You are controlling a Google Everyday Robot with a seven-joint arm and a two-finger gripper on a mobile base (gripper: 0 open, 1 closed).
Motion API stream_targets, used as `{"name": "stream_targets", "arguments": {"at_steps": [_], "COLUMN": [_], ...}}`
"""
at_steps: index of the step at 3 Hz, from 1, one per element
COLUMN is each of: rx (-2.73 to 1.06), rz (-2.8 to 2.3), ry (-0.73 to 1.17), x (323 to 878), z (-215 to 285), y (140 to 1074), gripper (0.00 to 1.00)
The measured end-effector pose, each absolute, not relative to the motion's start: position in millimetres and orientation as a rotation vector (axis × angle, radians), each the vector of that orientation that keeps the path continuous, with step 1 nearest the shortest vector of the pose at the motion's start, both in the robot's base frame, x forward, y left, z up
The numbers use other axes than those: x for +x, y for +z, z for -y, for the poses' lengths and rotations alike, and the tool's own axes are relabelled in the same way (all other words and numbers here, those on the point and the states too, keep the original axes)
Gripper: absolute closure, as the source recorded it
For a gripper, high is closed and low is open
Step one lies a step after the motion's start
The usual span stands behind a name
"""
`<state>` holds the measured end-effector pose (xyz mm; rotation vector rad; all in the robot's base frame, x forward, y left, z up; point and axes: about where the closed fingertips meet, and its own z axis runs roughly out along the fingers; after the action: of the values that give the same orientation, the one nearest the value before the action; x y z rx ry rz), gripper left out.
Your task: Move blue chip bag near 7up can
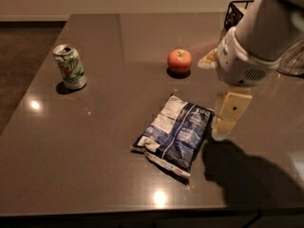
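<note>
Camera view: the crinkly dark-blue foil chip bag (176, 134) lies on the dark surface (90, 175), well apart from the silver-white, green-marked 7up can (70, 66). The cream end effector (229, 116) hangs just right of the bag; it is released, wide open. This is probably the approach. Next it must centre over the bag and grasp it.

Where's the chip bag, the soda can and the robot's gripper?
blue chip bag (175, 134), camera view, bag's middle.
7up can (70, 68), camera view, its side.
gripper (224, 125), camera view, lower end, beside the bag.
</note>
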<state>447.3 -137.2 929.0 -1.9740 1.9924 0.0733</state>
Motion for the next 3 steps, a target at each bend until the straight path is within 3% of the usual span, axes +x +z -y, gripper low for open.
{"name": "stream_targets", "arguments": {"at_steps": [3], "rx": [-2.239], "rz": [-1.885], "ry": [0.168], "x": [438.6], "z": [90.9], "y": [857.1], "gripper": [0.00]}}
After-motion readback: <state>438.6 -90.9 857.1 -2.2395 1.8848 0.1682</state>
